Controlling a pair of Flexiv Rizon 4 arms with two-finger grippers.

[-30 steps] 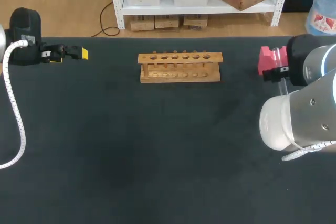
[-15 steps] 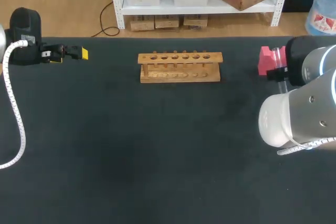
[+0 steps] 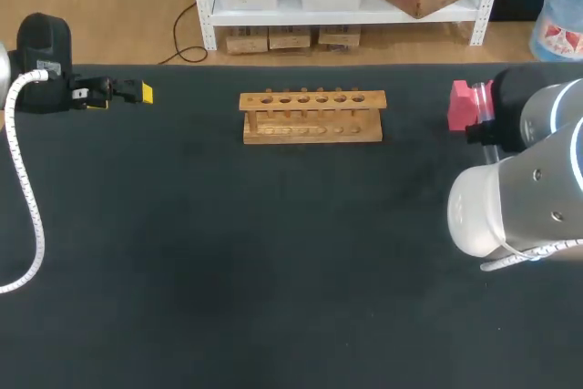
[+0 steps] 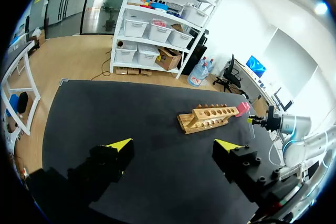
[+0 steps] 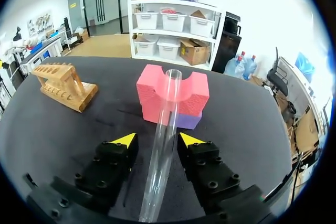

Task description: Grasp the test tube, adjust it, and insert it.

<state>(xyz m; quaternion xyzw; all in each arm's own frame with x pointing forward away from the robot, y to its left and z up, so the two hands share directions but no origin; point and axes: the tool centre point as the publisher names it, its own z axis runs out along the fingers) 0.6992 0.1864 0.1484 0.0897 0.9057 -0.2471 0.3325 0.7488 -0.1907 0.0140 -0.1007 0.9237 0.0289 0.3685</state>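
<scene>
Black bench point(image 3: 273, 252). Right arm point(image 3: 519, 198) at its right edge hides its own hand in the head view. Wooden rack point(image 3: 311, 116) far middle. Pink block point(image 5: 194, 95) by that arm. Only the right wrist view shows the test tube point(image 5: 163, 145) plainly: tilted, far end in the block's notch, between the right hand point(image 5: 157, 140) fingers, which are apart with gaps either side. Left hand point(image 4: 172, 145) wide apart, far left.
</scene>
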